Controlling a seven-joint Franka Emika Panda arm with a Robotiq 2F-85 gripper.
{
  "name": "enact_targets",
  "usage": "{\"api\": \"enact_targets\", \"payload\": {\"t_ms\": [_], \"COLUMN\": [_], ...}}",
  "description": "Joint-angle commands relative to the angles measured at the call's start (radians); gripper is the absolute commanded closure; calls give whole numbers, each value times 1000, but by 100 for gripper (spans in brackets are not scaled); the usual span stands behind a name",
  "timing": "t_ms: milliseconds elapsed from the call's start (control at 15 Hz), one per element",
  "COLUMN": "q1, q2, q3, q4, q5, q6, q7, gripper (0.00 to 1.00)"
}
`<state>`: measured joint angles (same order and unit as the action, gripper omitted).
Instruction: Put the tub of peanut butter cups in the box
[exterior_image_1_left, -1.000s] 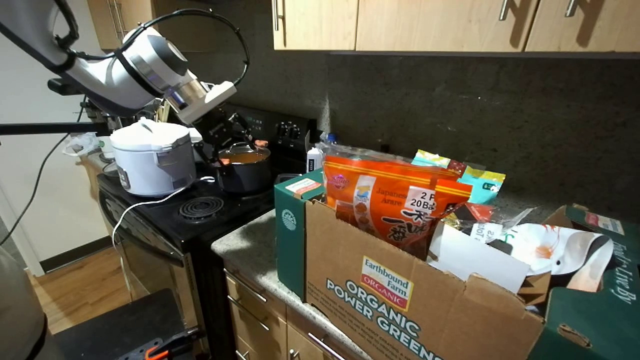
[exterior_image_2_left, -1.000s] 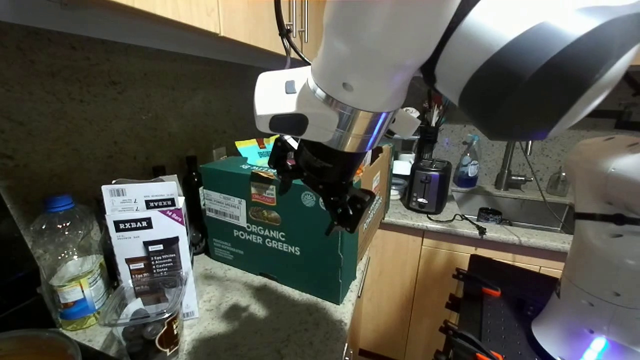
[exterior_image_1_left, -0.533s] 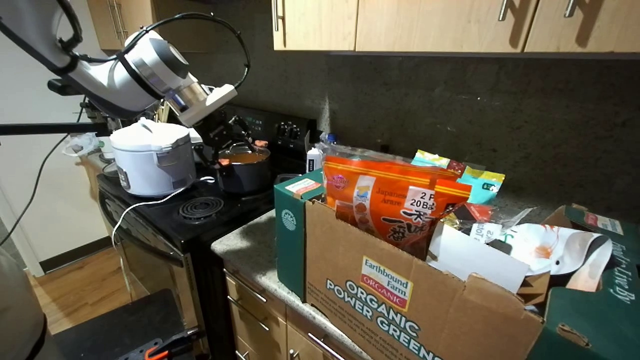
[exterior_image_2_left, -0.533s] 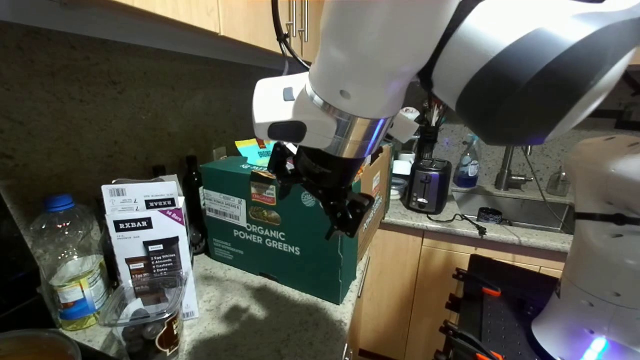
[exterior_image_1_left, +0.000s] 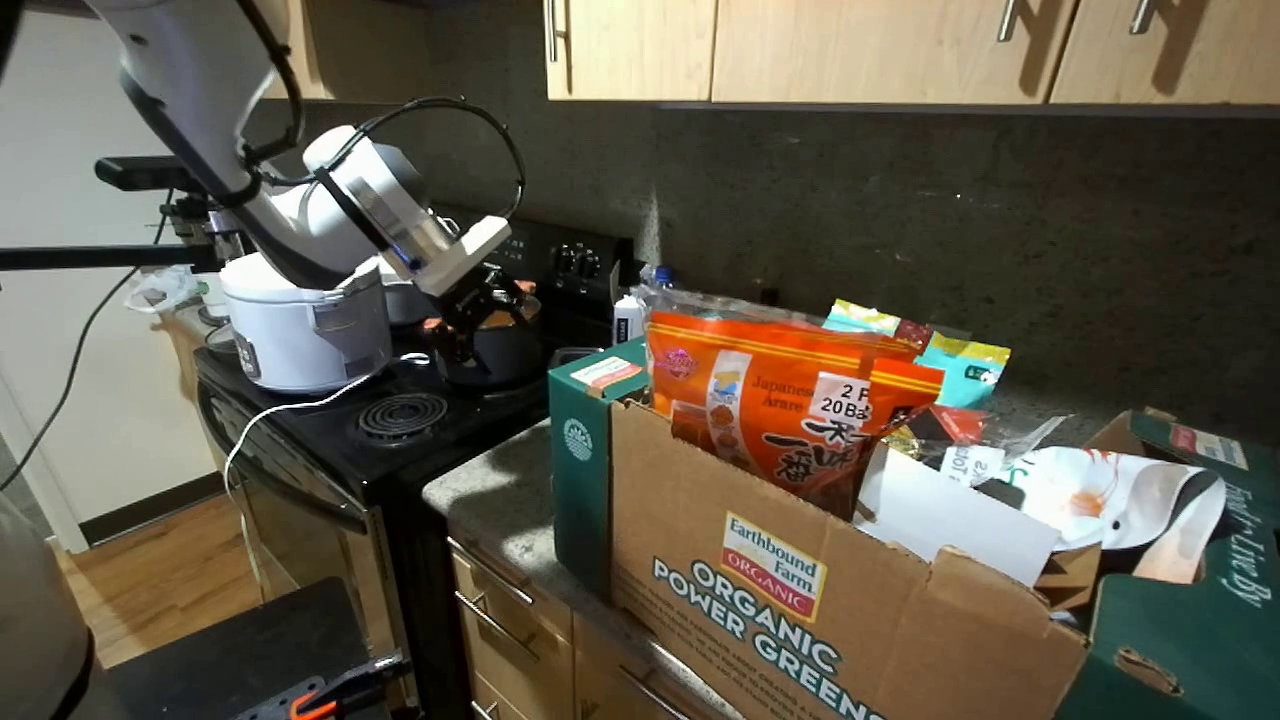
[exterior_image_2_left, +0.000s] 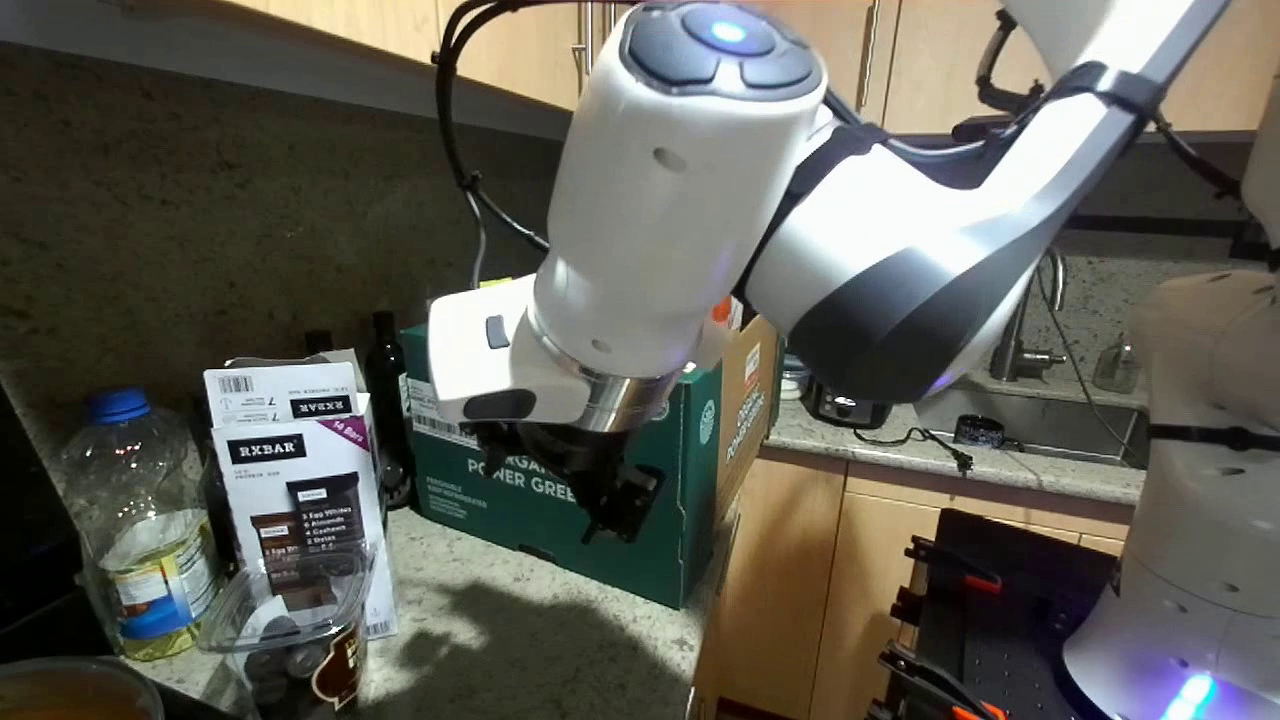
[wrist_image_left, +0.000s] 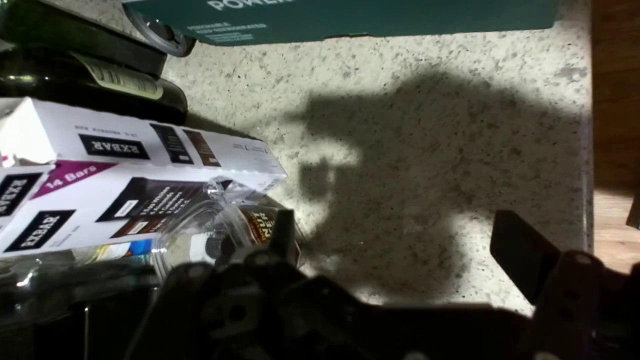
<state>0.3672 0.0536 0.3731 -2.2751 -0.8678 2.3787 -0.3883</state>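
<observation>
The tub of peanut butter cups (exterior_image_2_left: 300, 660), clear plastic with dark contents and a brown label, stands on the counter in an exterior view. In the wrist view part of the tub (wrist_image_left: 260, 220) shows at left, partly covered by my left finger (wrist_image_left: 285, 232). My gripper (wrist_image_left: 395, 222) is open above the bare counter, nothing between its fingers, to the tub's right in that view. The box (exterior_image_1_left: 840, 580), brown cardboard with green ends and ORGANIC lettering, sits on the counter in both exterior views. Its green end (wrist_image_left: 370, 20) borders the top of the wrist view.
A white RXBAR carton (exterior_image_2_left: 300, 480) and an oil bottle (exterior_image_2_left: 150, 560) stand right behind the tub. A dark bottle (wrist_image_left: 85, 82) lies past the carton in the wrist view. An orange bag (exterior_image_1_left: 770, 400) fills part of the box. A pot (exterior_image_1_left: 490, 355) and rice cooker (exterior_image_1_left: 305, 330) occupy the stove.
My arm has come down and moved, mostly in the last half second: rightward in one exterior picture, leftward and nearer the tub in the other. The gripper stays open; the tub and box have not moved.
</observation>
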Motion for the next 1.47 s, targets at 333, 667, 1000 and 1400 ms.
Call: {"api": "enact_targets", "payload": {"t_ms": [333, 667, 1000, 1400], "q1": [9, 20, 28, 30], "q2": [299, 410, 488, 565], "q3": [-25, -24, -31, -45], "q4": [254, 381, 451, 521], "q5": [-174, -163, -149, -135], "q6": [130, 123, 106, 72], "q7": [-46, -160, -208, -242], "gripper": [0, 0, 16, 23]}}
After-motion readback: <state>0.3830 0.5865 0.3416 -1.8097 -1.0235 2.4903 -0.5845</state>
